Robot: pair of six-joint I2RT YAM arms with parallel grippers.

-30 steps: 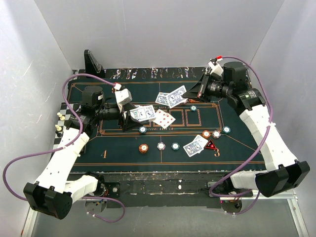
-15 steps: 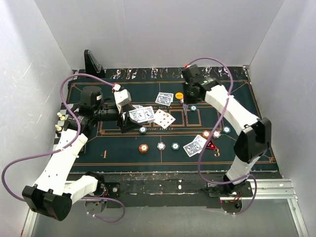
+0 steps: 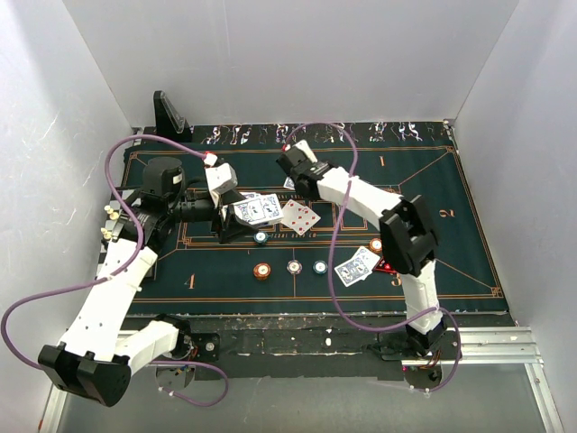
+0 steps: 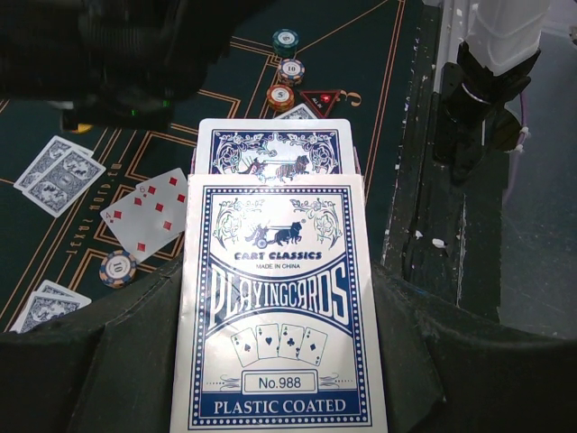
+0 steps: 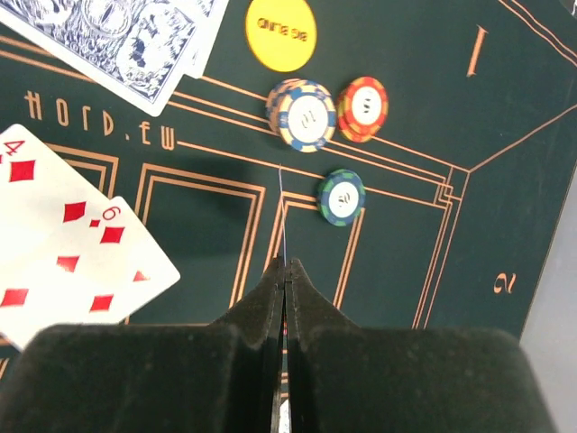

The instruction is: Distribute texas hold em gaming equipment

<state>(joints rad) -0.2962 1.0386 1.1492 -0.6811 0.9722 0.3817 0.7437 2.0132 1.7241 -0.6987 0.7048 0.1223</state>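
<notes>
My left gripper is shut on a deck of blue-backed playing cards, which fills the left wrist view. My right gripper hangs over the back middle of the mat. Its jaws are closed on a single card seen edge-on. Below it lie a yellow disc, a white chip, a red chip and a teal chip. Two face-up diamonds cards lie mid-mat. Chips, cards and a red triangular marker lie near the front.
The dark green mat covers the table. A black stand is at the back left. A chequered board edge with small pieces lies at the left. White walls close in three sides.
My right arm has swung from the back right corner leftwards across the mat to its back middle, its elbow folded over the right side. The left gripper has stayed with the deck.
</notes>
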